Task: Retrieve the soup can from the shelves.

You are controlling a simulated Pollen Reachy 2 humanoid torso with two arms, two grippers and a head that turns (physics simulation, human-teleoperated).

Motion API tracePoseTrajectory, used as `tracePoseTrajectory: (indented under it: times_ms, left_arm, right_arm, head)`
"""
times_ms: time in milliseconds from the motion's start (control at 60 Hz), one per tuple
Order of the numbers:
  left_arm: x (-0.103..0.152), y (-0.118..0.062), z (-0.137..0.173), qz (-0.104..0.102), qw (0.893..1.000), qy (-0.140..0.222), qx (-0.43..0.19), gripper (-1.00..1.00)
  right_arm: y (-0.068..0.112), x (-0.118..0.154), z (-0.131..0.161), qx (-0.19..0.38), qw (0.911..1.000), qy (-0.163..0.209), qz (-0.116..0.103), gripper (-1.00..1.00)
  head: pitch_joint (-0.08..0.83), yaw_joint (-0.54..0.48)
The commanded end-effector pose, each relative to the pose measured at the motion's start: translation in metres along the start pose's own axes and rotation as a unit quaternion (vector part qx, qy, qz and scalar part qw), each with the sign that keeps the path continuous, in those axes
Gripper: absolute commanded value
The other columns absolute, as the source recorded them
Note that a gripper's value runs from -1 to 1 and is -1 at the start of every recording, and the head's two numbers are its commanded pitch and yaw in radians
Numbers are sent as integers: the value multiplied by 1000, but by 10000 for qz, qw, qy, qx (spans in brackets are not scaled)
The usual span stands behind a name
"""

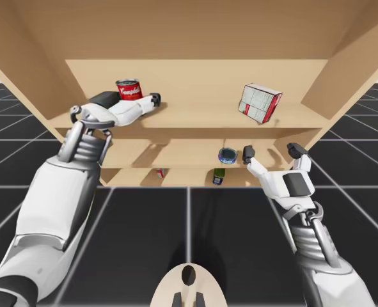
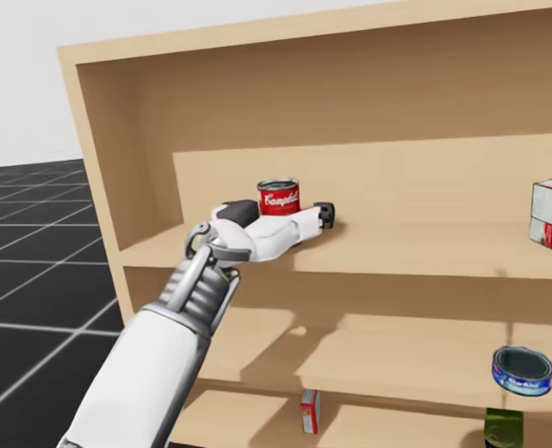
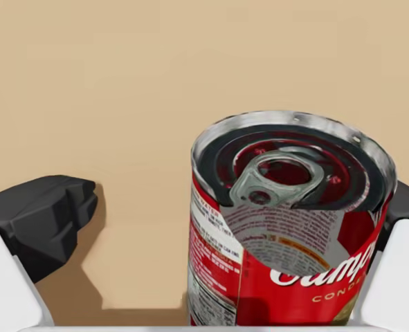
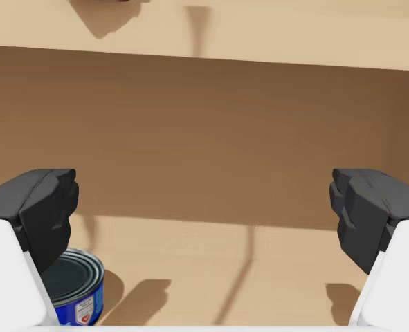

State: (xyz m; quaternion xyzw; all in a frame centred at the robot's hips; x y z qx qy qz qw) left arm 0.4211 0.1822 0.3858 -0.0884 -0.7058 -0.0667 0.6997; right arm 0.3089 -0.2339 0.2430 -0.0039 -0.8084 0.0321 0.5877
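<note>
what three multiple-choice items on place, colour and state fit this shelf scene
1. The soup can stands on: A the floor; B the shelf with the box; C the lowest shelf.
2. The flat tin is: A yellow; B orange; C blue.
3. My left tool is: A open around the soup can; B shut on a bottle; C open, far from everything.
Answers: B, the high view shows soup can and box on one shelf; C, its label is blue; A, the left wrist view shows a gap beside one finger.

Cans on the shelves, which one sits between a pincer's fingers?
The red soup can on the top shelf, inside my open left pincer; the blue can and green can sit lower.
</note>
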Motion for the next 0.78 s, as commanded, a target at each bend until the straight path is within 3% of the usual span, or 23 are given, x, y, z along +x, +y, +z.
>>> tracePoseTrajectory:
  times_ms: [17, 33, 50, 483, 783]
  left_arm:
    - [-1, -11, -13, -150, 9982, 495, 307, 358]
    - [-1, -12, -12, -158, 9982, 486, 307, 834]
    - [-2, -13, -10, -184, 9984, 460, 267, 1000]
    - [15, -22, 41, -689, 9967, -164, 391, 1000]
    - [26, -10, 124, -808, 9940, -625, 386, 1000]
  right_arm:
    - [0, 0, 0, 2, 10000, 4, -24, -1000]
    - [0, 0, 0, 2, 10000, 5, -24, -1000]
    - [0, 0, 0, 0, 10000, 4, -25, -1000]
    - [0, -2, -1, -5, 10000, 11, -7, -1000]
    - [0, -2, -1, -8, 10000, 20, -9, -1000]
  head:
    - [181, 270]
    - [181, 269]
    - [182, 268]
    - [185, 276]
    - [187, 280]
